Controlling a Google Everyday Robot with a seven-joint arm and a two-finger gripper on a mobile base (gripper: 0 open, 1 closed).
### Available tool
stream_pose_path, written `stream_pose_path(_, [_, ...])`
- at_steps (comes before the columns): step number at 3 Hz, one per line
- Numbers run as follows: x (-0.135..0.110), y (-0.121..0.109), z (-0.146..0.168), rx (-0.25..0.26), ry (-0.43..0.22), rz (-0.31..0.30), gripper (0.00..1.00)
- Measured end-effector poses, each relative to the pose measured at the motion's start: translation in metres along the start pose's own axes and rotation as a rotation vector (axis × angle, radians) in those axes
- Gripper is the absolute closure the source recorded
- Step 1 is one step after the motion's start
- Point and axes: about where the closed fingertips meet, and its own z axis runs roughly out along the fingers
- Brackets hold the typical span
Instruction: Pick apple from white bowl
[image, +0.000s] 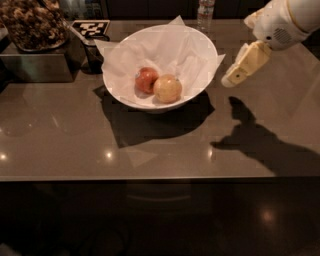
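- Near the back of the glossy brown table (75, 145), we are seeing the large wide white bowl (119, 89) with sloping sides, lined with crinkled white paper (170, 47).
- We are finding the paler, yellowish-pink round apple (167, 88) lying at the bottom of that bowl, touching a redder orange-red apple (146, 80) on its left.
- We are holding our cream-coloured hand (236, 75) in the air at the upper right, just beside the bowl's right rim and apart from it, pointing down and to the left.
- We are not touching either fruit, and the hand is wide open.
- We are casting a dark arm shadow (260, 145) on the table below the hand.
- At the back left, a dark metal box (37, 62) is carrying a heap of brown dried stuff (32, 22), with a black-and-white patterned tag (91, 26) lying beside it.
- A clear plastic bottle (205, 9) is standing behind the bowl at the far edge.
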Motion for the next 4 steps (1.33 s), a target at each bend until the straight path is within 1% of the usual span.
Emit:
stream_pose_path(1, [-0.025,-0.022,0.030,-0.060,-0.027,0.000,0.03])
stream_pose_path(2, [-0.025,-0.021,0.027,-0.053,-0.027,-0.001,0.15])
stream_pose_path(3, [-0.028,-0.018,0.027,-0.049,-0.035,-0.008,0.25])
stream_pose_path(4, [-0.050,-0.009,0.044,-0.099,-0.118,-0.041,0.16])
